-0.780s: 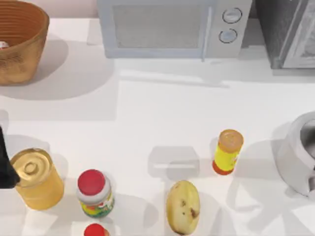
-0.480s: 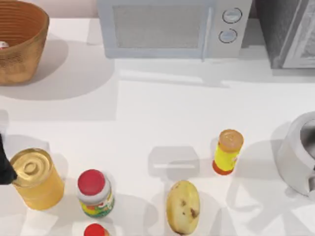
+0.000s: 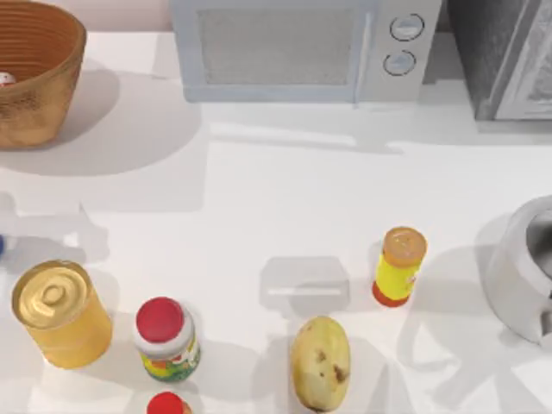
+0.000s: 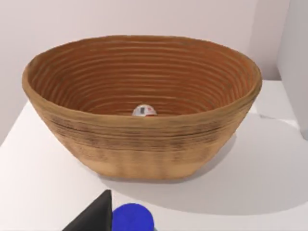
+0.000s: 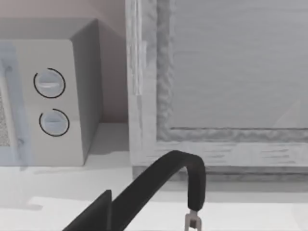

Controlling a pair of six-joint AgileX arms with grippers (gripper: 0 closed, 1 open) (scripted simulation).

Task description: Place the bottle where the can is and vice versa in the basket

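Observation:
The brown woven basket (image 3: 39, 78) stands at the table's far left corner, and the left wrist view faces its ribbed side (image 4: 144, 144). The small white can (image 4: 144, 110) with a red label lies on the basket's floor; a sliver of the can (image 3: 4, 79) shows at the left edge from above. A blue rounded part of the bottle (image 4: 132, 217) sits right beside a dark part of my left gripper (image 4: 96, 219), short of the basket. A blue sliver of the bottle (image 3: 1, 246) shows at the table's left edge. My right gripper (image 5: 94, 216) is parked near the grey pot.
A big golden can (image 3: 60, 315), a red-capped jar (image 3: 166, 341), a potato (image 3: 321, 362) and a yellow bottle (image 3: 398, 266) stand along the front. A microwave (image 3: 293, 47) lines the back. The grey pot (image 3: 526, 267) with a black handle (image 5: 183, 168) sits at the right.
The dark left arm at the left edge slid leftward out of the top view. A blue sliver of the bottle and a new shadow now show there. Nothing else moved.

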